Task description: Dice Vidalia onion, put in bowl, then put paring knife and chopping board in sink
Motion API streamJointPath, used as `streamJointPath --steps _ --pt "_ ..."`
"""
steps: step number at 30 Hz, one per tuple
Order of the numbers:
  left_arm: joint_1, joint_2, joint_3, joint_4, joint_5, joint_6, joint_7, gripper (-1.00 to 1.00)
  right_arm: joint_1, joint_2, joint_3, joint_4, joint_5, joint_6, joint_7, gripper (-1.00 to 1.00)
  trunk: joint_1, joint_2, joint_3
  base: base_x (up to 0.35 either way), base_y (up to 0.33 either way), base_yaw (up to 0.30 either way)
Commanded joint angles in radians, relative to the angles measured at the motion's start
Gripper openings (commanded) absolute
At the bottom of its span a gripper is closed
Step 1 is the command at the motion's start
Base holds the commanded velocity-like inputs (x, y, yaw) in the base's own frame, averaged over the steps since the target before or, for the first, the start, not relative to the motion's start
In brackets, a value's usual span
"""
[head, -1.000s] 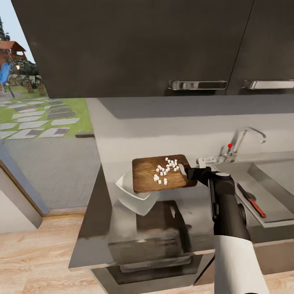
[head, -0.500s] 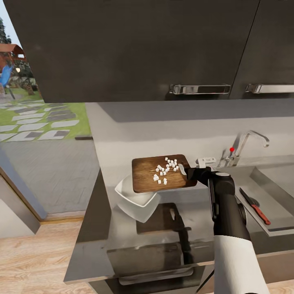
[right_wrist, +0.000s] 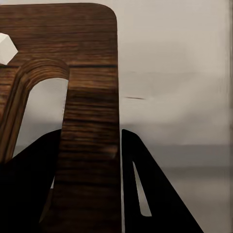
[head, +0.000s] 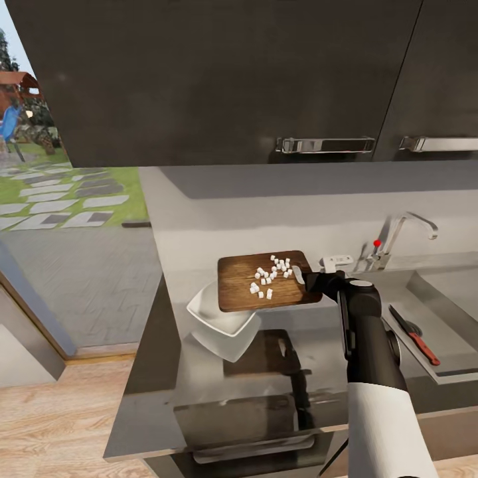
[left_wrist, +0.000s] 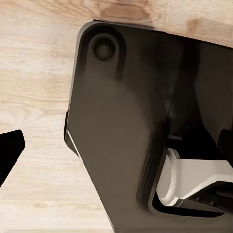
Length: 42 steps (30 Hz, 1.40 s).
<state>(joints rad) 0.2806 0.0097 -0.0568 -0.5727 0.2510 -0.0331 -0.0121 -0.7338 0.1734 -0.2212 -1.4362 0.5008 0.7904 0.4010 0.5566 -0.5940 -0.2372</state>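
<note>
At frame centre the right gripper (head: pixel 307 277) pinches the chopping board (head: pixel 247 290), diced onion (head: pixel 271 273) aboard, above the bowl (head: pixel 214 317)

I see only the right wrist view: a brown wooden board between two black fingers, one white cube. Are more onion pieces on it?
Observer: Yes. A cluster of small white onion cubes lies on the dark brown wooden chopping board, near the right gripper.
Operator: Where is the bowl?
Observer: The shallow white bowl is on the glossy grey countertop, partly under the board's far end.
Operator: And the knife?
Observer: The red-handled paring knife lies in the light-grey sink's basin.
</note>
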Motion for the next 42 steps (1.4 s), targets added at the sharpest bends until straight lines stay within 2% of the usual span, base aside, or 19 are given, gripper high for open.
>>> streamJointPath --steps 1,10,14,18,21,42 --pt "0.0 0.001 -0.005 -0.001 0.01 -0.002 0.0 1.0 -0.001 0.001 -0.002 -0.001 0.008 0.003 0.008 -1.0 0.0 -0.001 -0.001 0.0 0.0 0.0" --pt "0.0 0.002 -0.005 0.0 0.01 -0.002 0.0 1.0 -0.001 0.001 0.005 -0.001 0.018 0.004 0.003 -1.0 0.0 -0.001 -0.001 0.0 0.0 0.0" --pt "0.0 0.003 -0.004 0.0 0.01 -0.003 0.0 1.0 -0.001 0.001 0.052 -0.002 0.062 0.005 0.002 -1.0 0.0 -0.001 -0.001 0.0 0.0 0.0" --pt "0.0 0.003 -0.005 0.0 0.01 -0.002 0.0 1.0 -0.001 0.001 0.094 -0.007 0.072 0.02 0.002 -1.0 0.0 -0.001 -0.001 0.0 0.0 0.0" --pt "0.0 0.004 -0.005 0.0 0.01 -0.002 0.0 1.0 -0.001 0.001 0.106 -0.01 0.073 0.026 0.002 -1.0 0.0 -0.001 -0.001 0.0 0.0 0.0" --pt "0.0 0.004 -0.004 0.003 0.01 -0.002 0.0 1.0 -0.001 0.001 0.111 -0.058 0.076 0.032 -0.003 -1.0 0.0 -0.001 -0.001 0.0 0.0 0.0"
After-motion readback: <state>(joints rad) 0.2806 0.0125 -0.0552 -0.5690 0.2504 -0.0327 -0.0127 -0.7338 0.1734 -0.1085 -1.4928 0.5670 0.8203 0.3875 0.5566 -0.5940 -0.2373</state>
